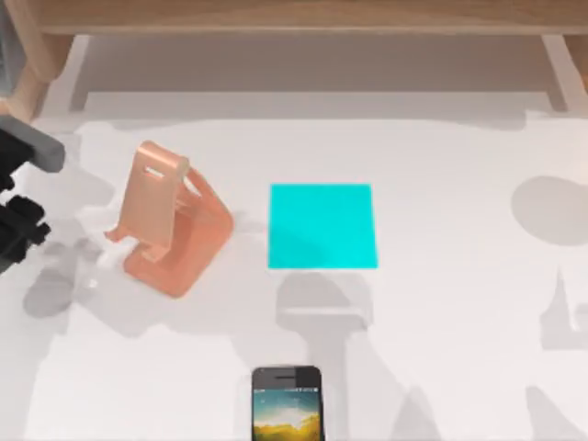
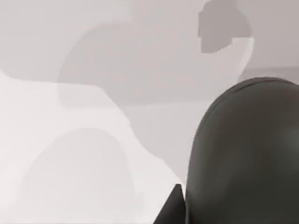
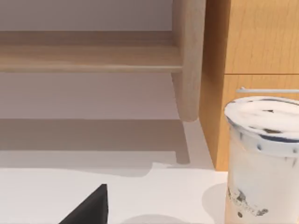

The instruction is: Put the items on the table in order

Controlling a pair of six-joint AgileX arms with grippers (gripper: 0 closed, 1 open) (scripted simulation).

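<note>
Your left tool [image 1: 18, 230] sits at the counter's [image 1: 441, 349] left edge, and I cannot tell its opening; the mouse [image 2: 247, 154] looms just beside it. The smartphone [image 1: 287, 404] lies well to its right, near the front edge.

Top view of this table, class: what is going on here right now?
The left arm sits at the table's left edge, and the left wrist view shows a dark grey mouse close against the camera, so that arm seems to be handling it. The smartphone lies flat, screen up, at the near edge, untouched. The salmon-orange stand stands left of centre, with the cyan pad apart to its right. A pale lidded cup stands by the wooden shelf.
</note>
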